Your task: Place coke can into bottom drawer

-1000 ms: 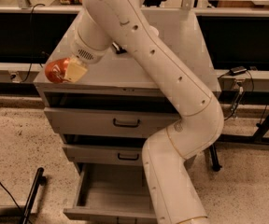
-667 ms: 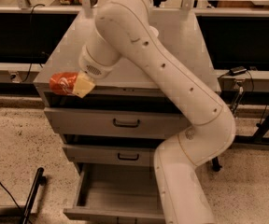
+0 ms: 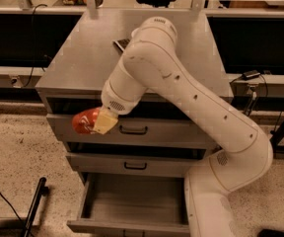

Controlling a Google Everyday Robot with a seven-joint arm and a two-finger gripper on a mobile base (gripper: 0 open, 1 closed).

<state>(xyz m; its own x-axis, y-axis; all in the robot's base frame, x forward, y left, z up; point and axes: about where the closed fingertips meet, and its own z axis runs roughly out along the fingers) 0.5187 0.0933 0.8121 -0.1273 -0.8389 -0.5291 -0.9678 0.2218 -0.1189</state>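
Note:
The coke can (image 3: pixel 84 122), red-orange, lies sideways in my gripper (image 3: pixel 98 123), whose cream fingers (image 3: pixel 105 123) are shut on it. The gripper hangs in front of the top drawer's face, left of its dark handle, well above the bottom drawer. The bottom drawer (image 3: pixel 132 201) is pulled open at the foot of the grey cabinet and shows a plain grey inside. My white arm curves from the lower right up over the cabinet top and down to the can.
Two shut drawers with dark handles (image 3: pixel 133 130) sit above the open one. A dark flat object (image 3: pixel 122 44) lies on the cabinet top (image 3: pixel 78 58), partly behind my arm. A black pole (image 3: pixel 33 206) and cables lie on the speckled floor at left.
My gripper with the can has moved down and to the right, from beside the cabinet top's left edge to in front of the top drawer's face.

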